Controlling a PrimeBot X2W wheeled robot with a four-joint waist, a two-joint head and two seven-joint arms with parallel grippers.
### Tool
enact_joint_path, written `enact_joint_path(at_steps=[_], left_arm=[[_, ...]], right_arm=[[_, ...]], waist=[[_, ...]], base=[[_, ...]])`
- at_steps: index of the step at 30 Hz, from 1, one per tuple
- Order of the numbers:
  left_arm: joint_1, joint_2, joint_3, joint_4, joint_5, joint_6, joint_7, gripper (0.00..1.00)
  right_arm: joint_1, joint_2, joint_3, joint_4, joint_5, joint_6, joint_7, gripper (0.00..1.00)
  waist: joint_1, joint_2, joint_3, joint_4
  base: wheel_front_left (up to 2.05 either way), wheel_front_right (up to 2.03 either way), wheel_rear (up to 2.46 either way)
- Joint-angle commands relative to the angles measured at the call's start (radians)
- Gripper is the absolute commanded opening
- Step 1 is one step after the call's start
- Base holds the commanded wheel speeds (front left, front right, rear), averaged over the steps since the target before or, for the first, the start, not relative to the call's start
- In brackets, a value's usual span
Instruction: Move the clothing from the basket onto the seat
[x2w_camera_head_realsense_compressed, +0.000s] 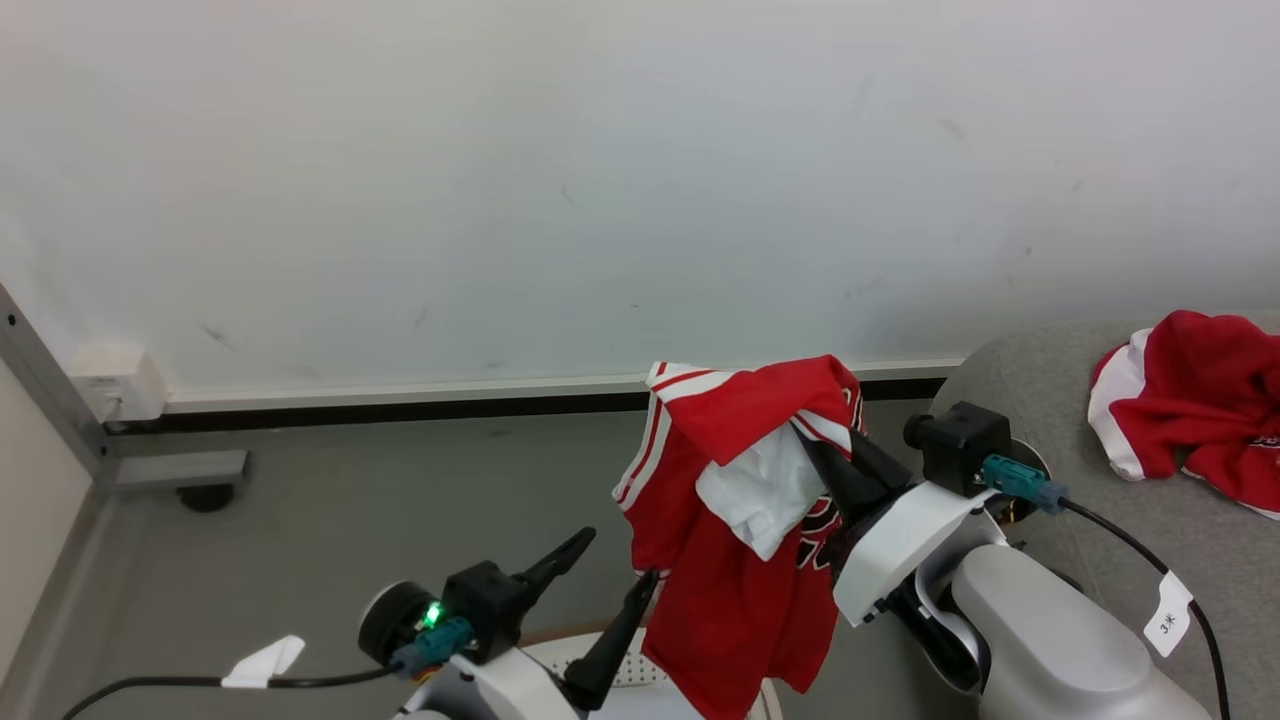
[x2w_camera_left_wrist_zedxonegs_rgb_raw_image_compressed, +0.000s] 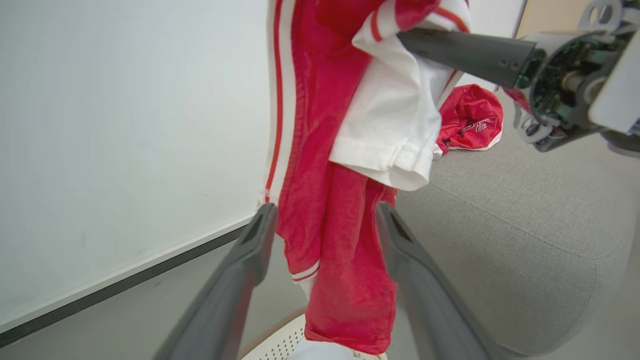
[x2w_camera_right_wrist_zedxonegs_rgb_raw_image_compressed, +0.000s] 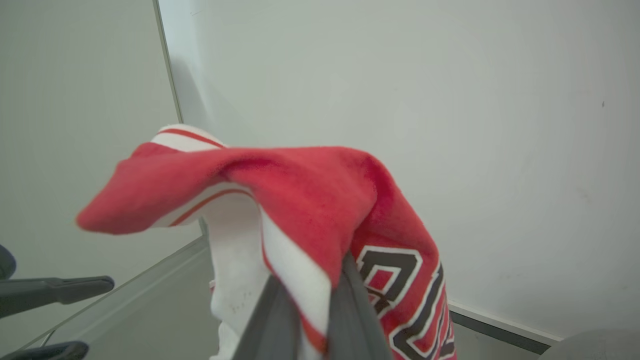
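One piece of the clothing, a red garment (x2w_camera_head_realsense_compressed: 730, 560) with white stripes and trim, hangs in the air above the basket (x2w_camera_head_realsense_compressed: 640, 672), and my right gripper (x2w_camera_head_realsense_compressed: 815, 450) is shut on its top fold. In the right wrist view the dark fingers (x2w_camera_right_wrist_zedxonegs_rgb_raw_image_compressed: 350, 310) pinch the red and white cloth (x2w_camera_right_wrist_zedxonegs_rgb_raw_image_compressed: 310, 200). My left gripper (x2w_camera_head_realsense_compressed: 618, 558) stands open beside the garment's lower left edge. In the left wrist view the hanging cloth (x2w_camera_left_wrist_zedxonegs_rgb_raw_image_compressed: 330, 220) lies between the spread fingers (x2w_camera_left_wrist_zedxonegs_rgb_raw_image_compressed: 250, 250). A second red garment (x2w_camera_head_realsense_compressed: 1200, 410) lies crumpled on the grey seat (x2w_camera_head_realsense_compressed: 1040, 400).
A white wall (x2w_camera_head_realsense_compressed: 600, 180) with a dark baseboard runs behind. The grey floor (x2w_camera_head_realsense_compressed: 350, 520) lies to the left, with a wall socket (x2w_camera_head_realsense_compressed: 115, 385) and a metal frame foot (x2w_camera_head_realsense_compressed: 205, 490). Cables trail from both wrists.
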Motion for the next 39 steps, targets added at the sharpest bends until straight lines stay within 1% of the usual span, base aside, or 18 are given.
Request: enact_joint_path(at_steps=[1,5,10,18,25,30,33,36,39], left_arm=[[0.009,-0.003,0.002,0.005,0.004,-0.003,-0.009,1.0],[0.006,-0.006,0.007,0.008,0.004,-0.004,-0.013,1.0],[0.01,-0.01,0.014,0.005,0.002,-0.005,-0.02,1.0],[0.008,-0.029,0.024,-0.01,0.015,-0.003,-0.027,1.0],[-0.018,-0.054,0.026,-0.027,0.035,-0.014,-0.028,1.0],[-0.03,-0.068,0.021,-0.037,0.053,-0.024,-0.029,1.0],[-0.039,-0.074,0.018,-0.043,0.057,-0.032,-0.029,1.0],[-0.048,-0.082,0.01,-0.042,0.063,-0.036,-0.029,1.0],[-0.077,-0.088,0.003,-0.043,0.07,-0.043,-0.024,1.0]], right_arm=[[0.01,-0.009,-0.008,-0.008,-0.011,-0.002,-0.003,0.0],[0.02,-0.012,-0.022,-0.02,-0.023,-0.002,-0.003,0.0],[0.03,-0.02,-0.041,-0.042,-0.027,-0.002,-0.003,0.0],[0.055,-0.07,-0.071,-0.121,-0.038,-0.002,0.001,0.0],[0.095,-0.121,-0.14,-0.201,-0.07,-0.002,0.026,0.0],[0.139,-0.15,-0.204,-0.266,-0.095,-0.002,0.055,0.0],[0.157,-0.156,-0.242,-0.305,-0.105,-0.002,0.076,0.0],[0.173,-0.162,-0.279,-0.344,-0.101,-0.002,0.101,0.0],[0.163,-0.175,-0.331,-0.382,-0.097,-0.002,0.127,0.0]], waist=[[0.0,-0.0001,0.0,-0.006],[0.0,-0.0001,0.003,-0.029],[0.0,-0.0001,0.011,-0.084],[0.0,-0.0001,0.034,-0.216],[0.0,-0.0001,0.063,-0.318],[0.0,-0.0001,0.079,-0.353],[0.0,-0.0001,0.091,-0.366],[0.0,-0.0001,0.105,-0.366],[0.0,-0.0001,0.139,-0.352]], base=[[0.0,0.0,0.0],[0.0,0.0,0.0],[0.0,0.0,0.0],[0.0,0.0,0.0],[0.0,0.0,0.0],[0.0,0.0,0.0],[0.0,0.0,0.0],[0.0,0.0,0.0],[0.0,0.0,0.0]])
